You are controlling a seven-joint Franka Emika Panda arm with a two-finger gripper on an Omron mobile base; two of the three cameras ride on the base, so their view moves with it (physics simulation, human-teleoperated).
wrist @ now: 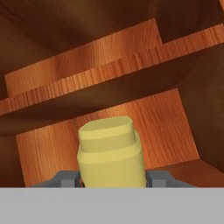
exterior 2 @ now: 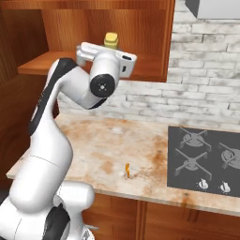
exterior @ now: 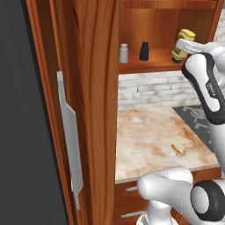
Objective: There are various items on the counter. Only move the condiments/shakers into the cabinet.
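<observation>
You are on the last of the three: the grey shaker [exterior: 124, 53] and the black shaker [exterior: 144, 51] already stand on the cabinet [exterior: 145, 66] shelf, and the yellow bottle [exterior: 183, 45] is at the shelf's right end. The gripper [wrist: 112, 180] has its jaws closed partway against the bottle's sides. Whether its base rests on the shelf you cannot tell, so lower it gently, then let go and draw back. The orange stick [exterior: 175, 149] stays on the counter [exterior: 149, 136]
</observation>
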